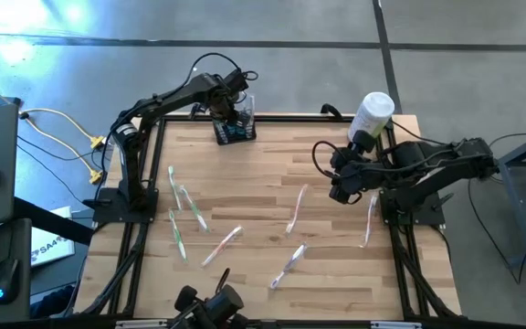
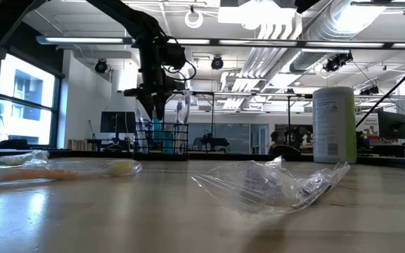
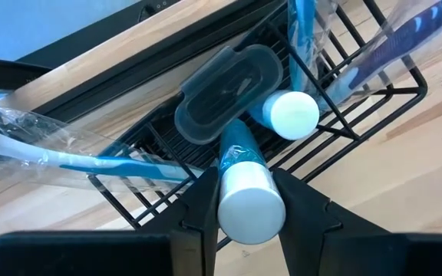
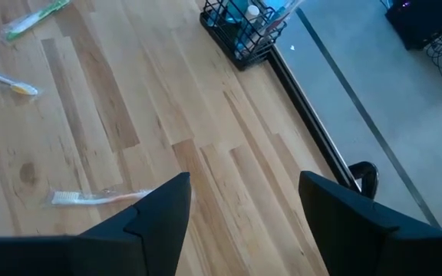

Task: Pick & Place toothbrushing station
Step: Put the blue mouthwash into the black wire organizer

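Standing upright: toothbrushing station (image 1: 236, 128)

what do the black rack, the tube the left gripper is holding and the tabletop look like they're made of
Rack: thin black rods crossing in a grid, likely coated metal wire, slightly glossy.
Tube, clamped in the left gripper over the rack: teal body with a smooth white cap, probably plastic.
Tabletop: pale wood planks with visible grain and seams, apparently a butcher-block style with a satin finish.
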Robot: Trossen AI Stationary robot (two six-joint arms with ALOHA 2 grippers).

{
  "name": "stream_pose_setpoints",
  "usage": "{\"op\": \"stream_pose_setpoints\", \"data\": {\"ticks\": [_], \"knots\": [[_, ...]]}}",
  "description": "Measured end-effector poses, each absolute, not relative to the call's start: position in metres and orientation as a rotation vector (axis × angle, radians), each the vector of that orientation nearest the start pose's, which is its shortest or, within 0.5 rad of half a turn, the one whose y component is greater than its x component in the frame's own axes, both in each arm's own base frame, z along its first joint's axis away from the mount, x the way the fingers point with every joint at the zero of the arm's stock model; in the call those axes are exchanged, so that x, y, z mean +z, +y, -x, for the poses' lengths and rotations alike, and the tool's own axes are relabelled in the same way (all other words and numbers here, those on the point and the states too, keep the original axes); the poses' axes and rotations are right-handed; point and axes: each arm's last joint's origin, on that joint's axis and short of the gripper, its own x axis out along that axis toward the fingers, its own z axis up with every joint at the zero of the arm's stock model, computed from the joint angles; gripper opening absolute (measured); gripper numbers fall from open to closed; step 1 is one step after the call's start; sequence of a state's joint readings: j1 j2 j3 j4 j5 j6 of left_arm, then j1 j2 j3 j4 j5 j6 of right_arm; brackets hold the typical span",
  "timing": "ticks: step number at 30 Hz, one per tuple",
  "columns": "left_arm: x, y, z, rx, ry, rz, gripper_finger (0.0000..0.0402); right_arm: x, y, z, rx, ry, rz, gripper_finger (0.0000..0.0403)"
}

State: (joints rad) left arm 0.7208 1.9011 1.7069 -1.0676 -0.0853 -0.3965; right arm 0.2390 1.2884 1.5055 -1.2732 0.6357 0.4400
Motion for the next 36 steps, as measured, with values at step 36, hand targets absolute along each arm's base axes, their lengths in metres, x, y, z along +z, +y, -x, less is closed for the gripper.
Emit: {"op": "stream_pose_setpoints", "data": {"ticks": [36], "knots": [[0.25, 0.264, -0.299, 0.932, 1.118, 0.772, 0.0092, 0.389, 0.034, -0.215, -0.56, 0.855, 0.076, 0.0236]]}}
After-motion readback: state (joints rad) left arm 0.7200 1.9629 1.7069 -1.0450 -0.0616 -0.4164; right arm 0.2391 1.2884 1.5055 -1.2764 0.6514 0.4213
